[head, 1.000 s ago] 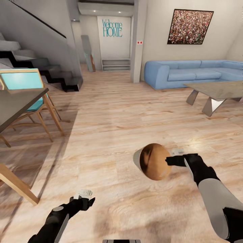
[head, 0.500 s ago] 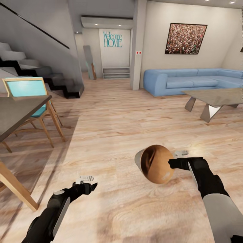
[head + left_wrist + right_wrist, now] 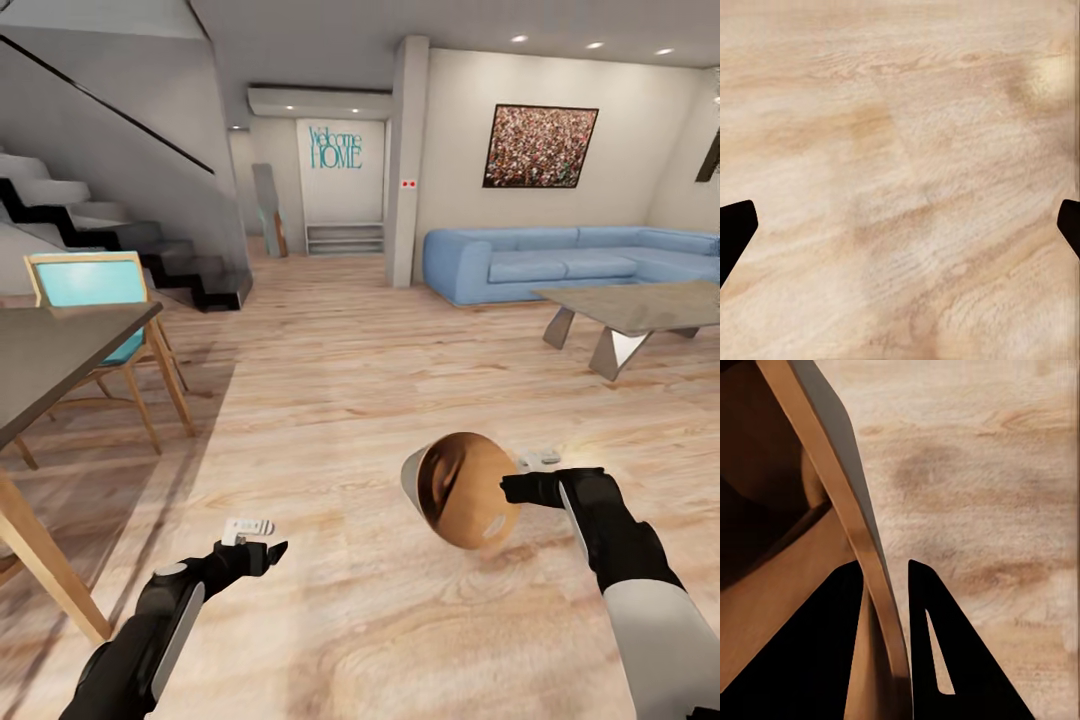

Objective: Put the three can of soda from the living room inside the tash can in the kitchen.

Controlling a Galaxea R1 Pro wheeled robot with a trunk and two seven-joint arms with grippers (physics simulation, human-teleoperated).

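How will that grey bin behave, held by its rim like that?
The trash can probably stays stiff: its thin wall looks unbent where the right end effector pinches it. Gripped by its rim, tilted, it may swing or slip. Set down sideways, its round tapered body would likely roll.

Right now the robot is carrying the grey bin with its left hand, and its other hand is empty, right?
Not quite. The bin is carried by the right gripper, not the left. The head view shows it pinching the rim, and the right wrist view shows its fingers on either side of the bin's wall. The left gripper is the empty one, open above the wood floor.
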